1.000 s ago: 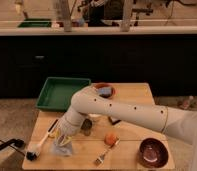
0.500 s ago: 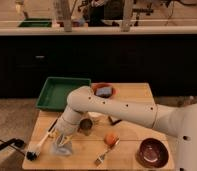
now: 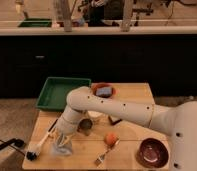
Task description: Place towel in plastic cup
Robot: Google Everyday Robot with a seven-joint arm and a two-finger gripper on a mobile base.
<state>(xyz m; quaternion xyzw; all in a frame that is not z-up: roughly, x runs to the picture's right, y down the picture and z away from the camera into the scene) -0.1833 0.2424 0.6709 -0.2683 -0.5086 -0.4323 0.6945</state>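
Observation:
A pale, see-through plastic cup stands near the front left corner of the wooden table. My gripper is at the end of the white arm, pointing down right over the cup's mouth. Something pale hangs at the gripper and into the cup. It looks like the towel, but I cannot tell it apart from the cup clearly.
A green tray sits at the back left, with a red bowl holding a blue item beside it. A metal cup, an orange fruit, a fork, a dark red bowl and a black-headed brush lie around.
The arm has swung slightly left and the gripper has come down a little over the plastic cup. The other objects have not moved.

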